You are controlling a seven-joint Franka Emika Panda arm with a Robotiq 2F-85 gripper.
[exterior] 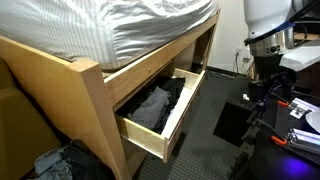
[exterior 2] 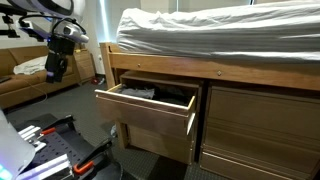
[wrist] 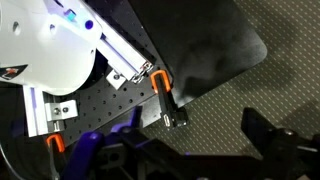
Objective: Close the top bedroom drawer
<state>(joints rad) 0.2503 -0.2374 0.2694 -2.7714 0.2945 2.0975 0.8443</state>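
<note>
A: Exterior views both show the top bedroom drawer (exterior: 150, 128) pulled well out of the bed frame (exterior: 95, 100). Agree?

B: Yes. It's a pale wood box with a plain front and no handle I can see. Dark clothing (exterior: 155, 103) lies inside. The mattress (exterior: 140, 25) with its striped sheet sits at 12 o'clock above it.

A: And in an exterior view from the front?

B: The drawer (exterior 2: 148, 118) is near centre, still open, with a closed wooden panel (exterior 2: 262, 125) at its 3 o'clock.

A: Gripper?

B: The gripper (exterior: 262, 85) hangs at about 2 o'clock from the drawer, well apart and touching nothing. Seen from the front, the gripper (exterior 2: 55, 68) is at 10 o'clock, in front of a couch (exterior 2: 25, 85).

A: Jaw state?

B: In the wrist view the dark fingers (wrist: 268, 130) look spread, with nothing between them. It's murky, though.

A: What's under it?

B: A dark mat (wrist: 205, 50) toward 12 o'clock, a perforated board (wrist: 100, 112) and an orange clamp (wrist: 160, 82) near centre, and the white robot base (wrist: 45, 50) at 10 o'clock.
</note>
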